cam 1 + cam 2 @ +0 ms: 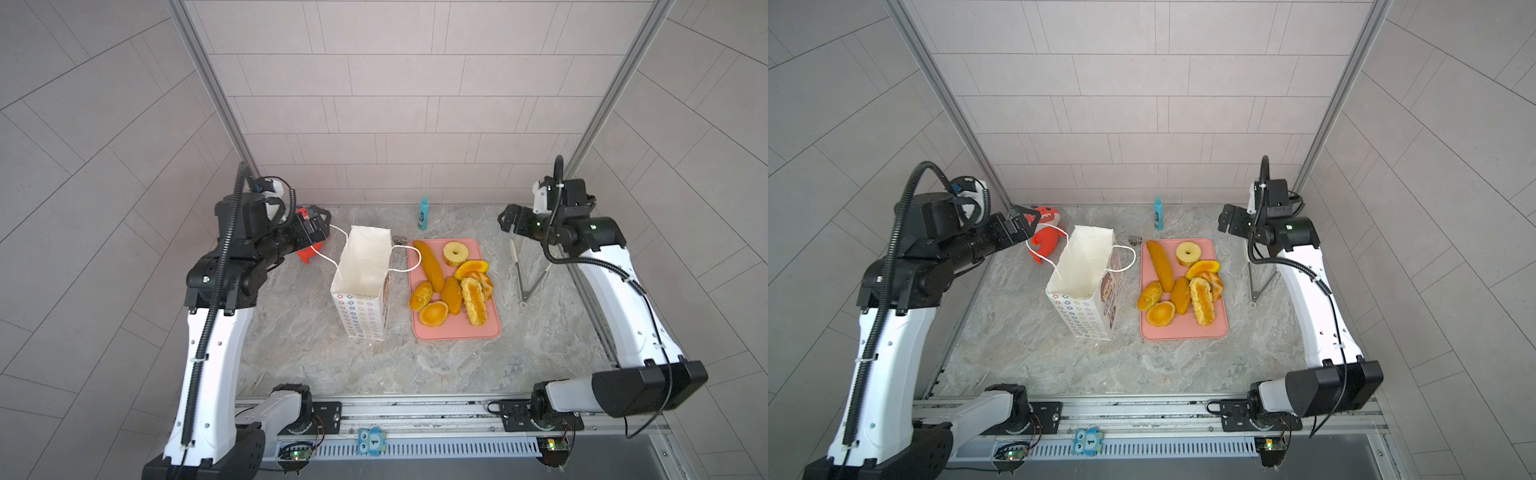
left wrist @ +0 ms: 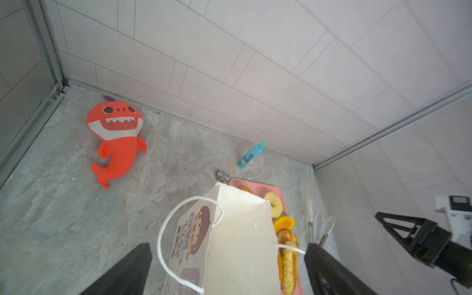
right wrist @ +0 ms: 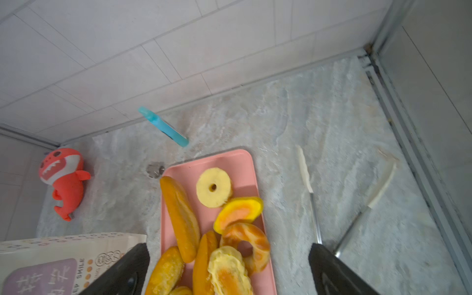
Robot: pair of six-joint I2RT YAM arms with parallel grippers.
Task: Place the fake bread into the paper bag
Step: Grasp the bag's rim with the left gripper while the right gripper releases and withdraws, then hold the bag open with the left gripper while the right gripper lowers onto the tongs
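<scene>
The bag (image 1: pixel 360 316) stands upright and open near the middle of the bench (image 1: pixel 316 357), with nothing visible inside it. Just to its right lies a pink tray (image 1: pixel 453 331) carrying all the bread (image 1: pixel 451 295), the pieces crowded together and some overlapping. One cord handle of the bag droops over the tray's far left corner. The left gripper (image 1: pixel 324 226) hovers near the far left corner above a red shark (image 1: pixel 1046 239), its jaws spread wide and empty, and the bag's other handle loops free close by. The right gripper (image 1: pixel 503 221) hangs toward the far right corner, also released and holding nothing. Tongs (image 3: pixel 304 168) lie between the tray and the right edge. A blue bottle (image 1: pixel 423 214) stands at the far edge.
</scene>
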